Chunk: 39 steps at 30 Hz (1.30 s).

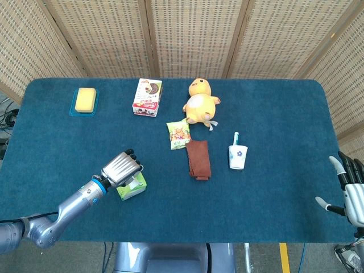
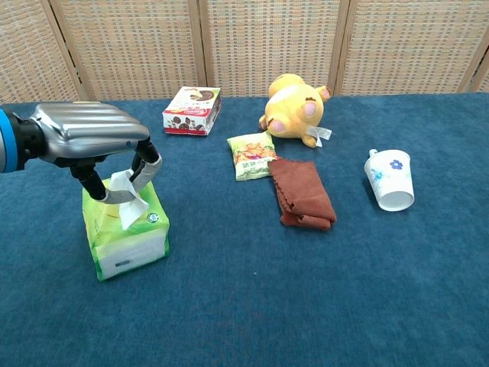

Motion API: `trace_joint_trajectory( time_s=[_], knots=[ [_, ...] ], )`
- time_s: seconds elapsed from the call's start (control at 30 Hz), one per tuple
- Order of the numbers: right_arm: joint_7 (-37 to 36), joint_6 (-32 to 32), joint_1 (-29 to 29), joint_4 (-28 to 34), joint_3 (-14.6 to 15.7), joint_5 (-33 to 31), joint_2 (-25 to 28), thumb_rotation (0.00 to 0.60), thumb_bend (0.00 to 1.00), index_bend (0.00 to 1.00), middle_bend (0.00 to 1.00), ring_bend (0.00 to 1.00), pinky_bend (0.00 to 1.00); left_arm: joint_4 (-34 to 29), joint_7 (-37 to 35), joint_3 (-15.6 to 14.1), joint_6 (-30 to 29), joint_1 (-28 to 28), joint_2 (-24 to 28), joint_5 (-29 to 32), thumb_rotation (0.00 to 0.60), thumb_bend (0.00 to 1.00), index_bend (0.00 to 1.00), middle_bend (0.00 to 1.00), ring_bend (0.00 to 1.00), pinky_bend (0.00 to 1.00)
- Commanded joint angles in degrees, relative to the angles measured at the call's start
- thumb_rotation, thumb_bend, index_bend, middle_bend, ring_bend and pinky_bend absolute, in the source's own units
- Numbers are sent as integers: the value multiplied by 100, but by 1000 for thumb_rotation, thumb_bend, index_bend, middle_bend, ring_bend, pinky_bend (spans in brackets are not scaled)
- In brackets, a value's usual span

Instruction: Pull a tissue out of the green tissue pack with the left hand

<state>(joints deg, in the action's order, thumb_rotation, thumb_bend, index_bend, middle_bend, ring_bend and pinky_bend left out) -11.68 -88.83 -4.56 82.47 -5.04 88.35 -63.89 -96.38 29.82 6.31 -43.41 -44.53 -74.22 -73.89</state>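
The green tissue pack stands on the blue table near its front left; in the head view the green tissue pack is partly covered by my left hand. In the chest view my left hand hangs over the pack and its fingers pinch the white tissue that sticks up from the top slot. My right hand rests off the table's right edge, fingers spread and holding nothing.
A brown cloth, a snack bag, a yellow plush duck, a paper cup, a red-and-white box and a yellow sponge in a blue tray lie further back on the table.
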Motion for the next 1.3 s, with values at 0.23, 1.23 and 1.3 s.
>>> trace_joint_trajectory(
  time_s=[0.23, 1.23, 1.3],
  knots=[
    [-27, 5, -1, 7, 12, 15, 6, 600, 0, 0, 0, 0, 0, 155, -300, 20, -529, 62, -46, -198, 600, 533, 713, 630, 472, 273],
    [-167, 121, -43, -27, 28, -7, 37, 600, 0, 0, 0, 0, 0, 834, -5341, 2564, -520, -749, -1284, 2696, 600, 566, 726, 650, 500, 293],
    [-214, 144, -53, -43, 23, -21, 43, 600, 0, 0, 0, 0, 0, 1138, -5525, 2570, -351, -827, -1485, 2801, 600, 566, 726, 650, 500, 293]
  ],
)
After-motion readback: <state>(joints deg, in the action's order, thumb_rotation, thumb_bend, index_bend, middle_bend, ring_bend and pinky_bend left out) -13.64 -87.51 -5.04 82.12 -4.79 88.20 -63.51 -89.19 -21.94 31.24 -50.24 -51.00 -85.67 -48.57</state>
